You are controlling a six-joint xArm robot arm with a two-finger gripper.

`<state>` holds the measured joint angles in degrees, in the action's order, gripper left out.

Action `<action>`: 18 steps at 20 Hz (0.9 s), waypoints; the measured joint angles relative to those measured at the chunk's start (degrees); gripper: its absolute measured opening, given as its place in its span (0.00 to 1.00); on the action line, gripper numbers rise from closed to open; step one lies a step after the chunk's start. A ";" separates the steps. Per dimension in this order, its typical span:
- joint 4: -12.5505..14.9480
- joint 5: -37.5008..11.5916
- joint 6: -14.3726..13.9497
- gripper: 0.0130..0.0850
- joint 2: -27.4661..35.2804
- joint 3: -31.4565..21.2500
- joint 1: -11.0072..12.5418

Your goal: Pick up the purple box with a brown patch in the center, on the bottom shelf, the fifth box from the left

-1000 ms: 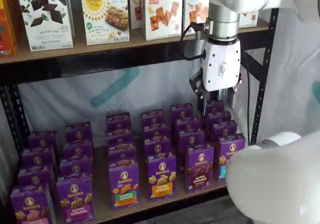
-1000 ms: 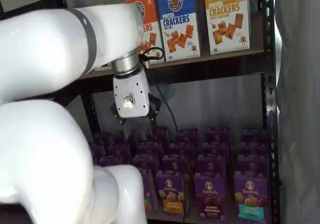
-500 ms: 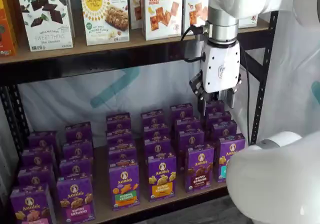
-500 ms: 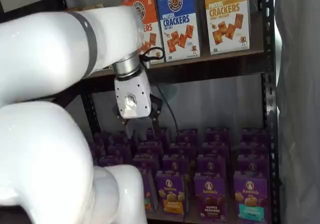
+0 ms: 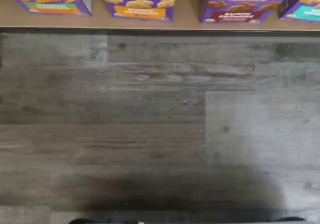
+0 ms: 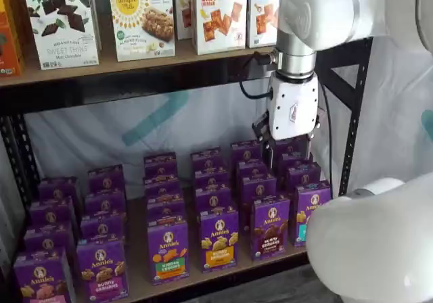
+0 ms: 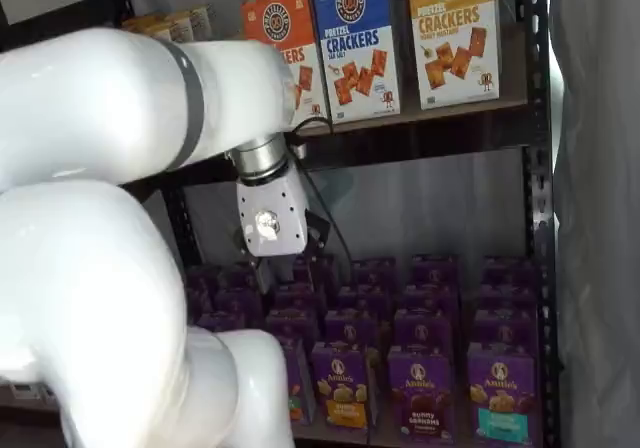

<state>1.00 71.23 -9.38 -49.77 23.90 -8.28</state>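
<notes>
- The purple box [image 6: 270,226] stands in the near row of the bottom shelf [image 6: 203,270], between an orange-banded carton [image 6: 218,239] and a teal-banded one.
- The gripper [image 6: 291,155] hangs over the far rows, jaws spread, nothing held.
- Judgement: bring it nearer and lower, centre on the brown band, and straddle only that carton.

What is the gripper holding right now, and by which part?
Nothing. The gripper hangs open above the back rows of the bottom shelf, and the purple box stands untouched in the front row.
</notes>
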 joint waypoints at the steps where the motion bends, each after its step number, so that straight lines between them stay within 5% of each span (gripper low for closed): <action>1: -0.38 -0.91 0.34 1.00 0.45 -0.45 0.24; 18: -0.53 -22.44 3.89 1.00 15.55 -5.97 3.84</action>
<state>0.47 48.79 -5.49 -34.22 17.93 -4.43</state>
